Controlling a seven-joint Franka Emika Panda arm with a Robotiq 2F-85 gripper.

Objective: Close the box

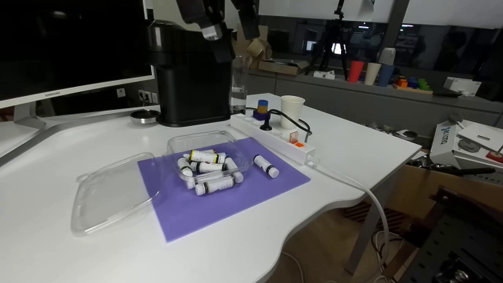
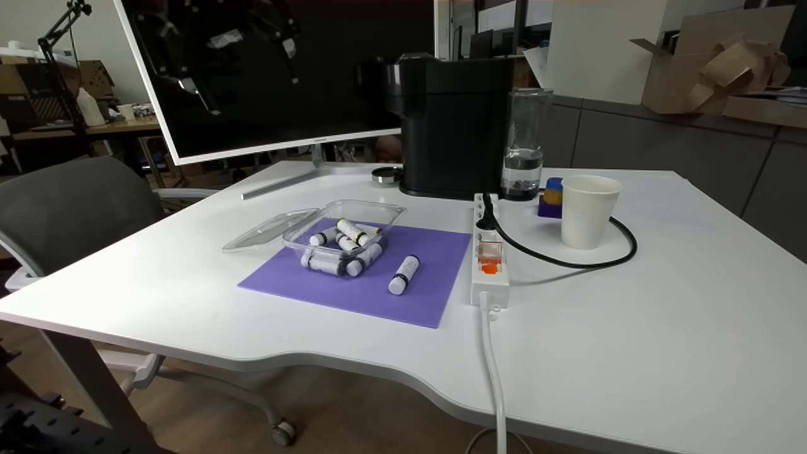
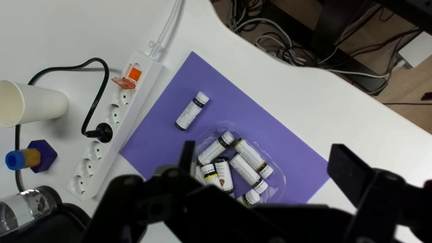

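Note:
The box is a see-through plastic clamshell lying open. Its deep half point(image 1: 237, 153) sits on the purple mat point(image 1: 212, 212) and holds several small white-labelled bottles. Its lid half point(image 1: 118, 192) lies flat beside it, partly on the mat and partly on the white table. Both the deep half point(image 2: 359, 211) and the lid point(image 2: 271, 232) also show in an exterior view. In the wrist view the deep half point(image 3: 277, 173) is partly covered by my gripper and the lid is hidden. My gripper point(image 3: 265, 158) is open and empty, high above the box. It also shows in one exterior view point(image 1: 237, 45) point(image 2: 252, 88).
A single bottle point(image 1: 266, 166) lies on the mat beside the box. A white power strip point(image 1: 271, 137) with a plugged black cable runs along the mat. A paper cup point(image 1: 291, 112), a tall black appliance point(image 1: 192, 78) and a monitor point(image 1: 70, 43) stand behind.

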